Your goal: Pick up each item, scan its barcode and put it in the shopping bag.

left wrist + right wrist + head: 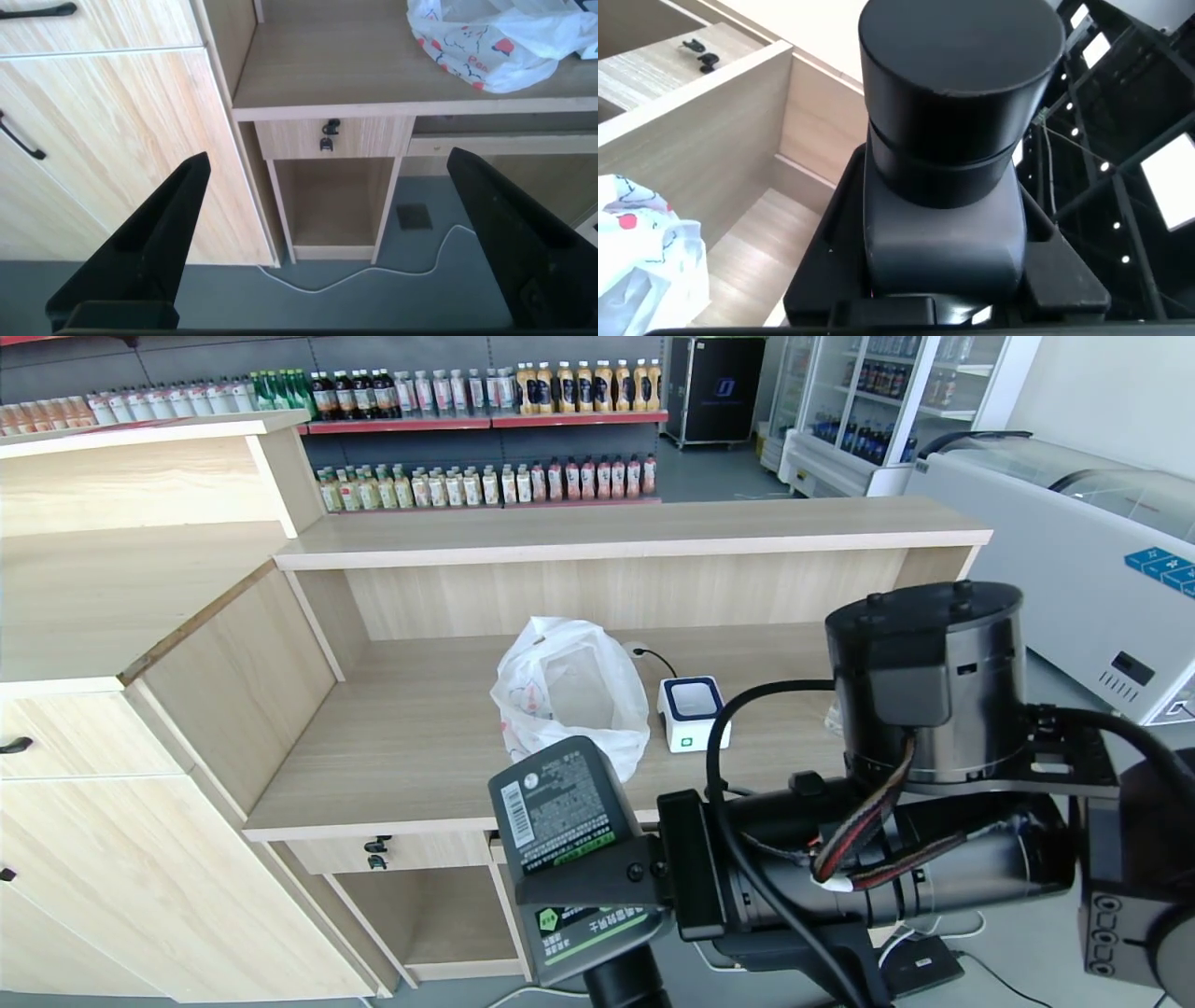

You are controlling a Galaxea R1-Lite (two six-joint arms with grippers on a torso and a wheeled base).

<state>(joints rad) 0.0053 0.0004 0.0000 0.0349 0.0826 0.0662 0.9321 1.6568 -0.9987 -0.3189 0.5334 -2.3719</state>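
Holding: right gripper (590,887) clamped on dark barcoded container (558,814); I see it just off the front edge of the counter (401,747), near the shopping bag (569,695).
Left gripper (327,233): fingers spread wide, nothing between, over grey floor (374,303).
Counter: light wood; white shopping bag just left of white scanner (689,711).
Room: drink shelves (485,392) and glass-door fridges (868,392) behind, chest freezer (1074,551) at right.

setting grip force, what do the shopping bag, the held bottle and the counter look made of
Shopping bag: thin plastic film; white, translucent, crinkled, slightly glossy.
Bottle in the right gripper: probably rigid plastic; dark matte body with printed label, smooth black cap.
Counter: likely wood-look laminate board; pale, even grain, matte, square edges.
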